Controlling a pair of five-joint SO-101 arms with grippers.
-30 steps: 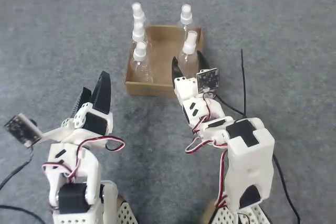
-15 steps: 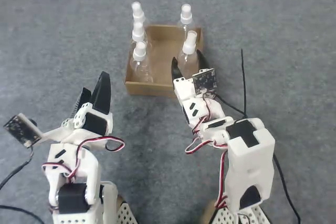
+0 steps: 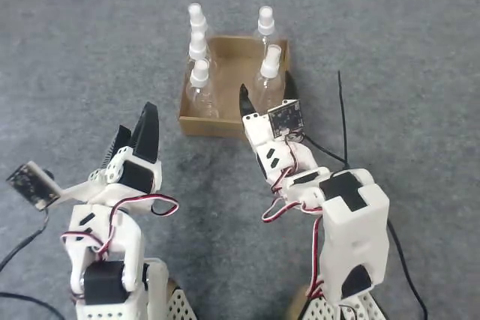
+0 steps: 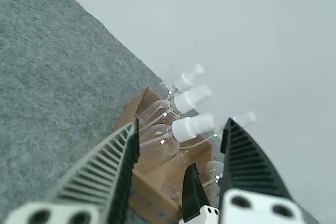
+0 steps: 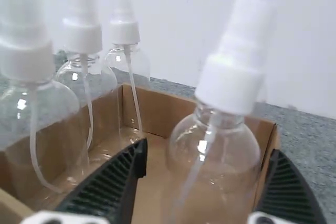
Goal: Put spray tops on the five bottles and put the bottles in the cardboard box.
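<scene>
Right tool [image 3: 265, 85] is hanging open astride a clear plastic white-capped spray bottle [image 5: 214, 156]: probably light, slippery; grip the body.

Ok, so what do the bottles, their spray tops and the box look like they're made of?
Bottles: see-through and glossy, with bright glints on the walls. They could be plastic or glass; the look doesn't settle it.
Spray tops: opaque white and smooth, probably plastic.
Box: brown and matte with thin walls, so it looks like cardboard.
</scene>
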